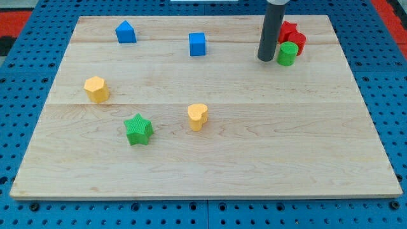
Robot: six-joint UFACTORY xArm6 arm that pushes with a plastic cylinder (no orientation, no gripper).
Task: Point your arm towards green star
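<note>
The green star (138,129) lies on the wooden board (254,159) at the lower left of the middle. My tip (265,59) is at the view's upper right, far from the star, just left of a green cylinder (287,54). The rod rises straight up out of the view's top.
Two red blocks (292,35) sit behind the green cylinder, touching it. A blue cube (198,44) and a blue pointed block (126,32) are near the top edge. A yellow hexagonal block (96,89) is at the left; a yellow heart (198,116) is right of the star.
</note>
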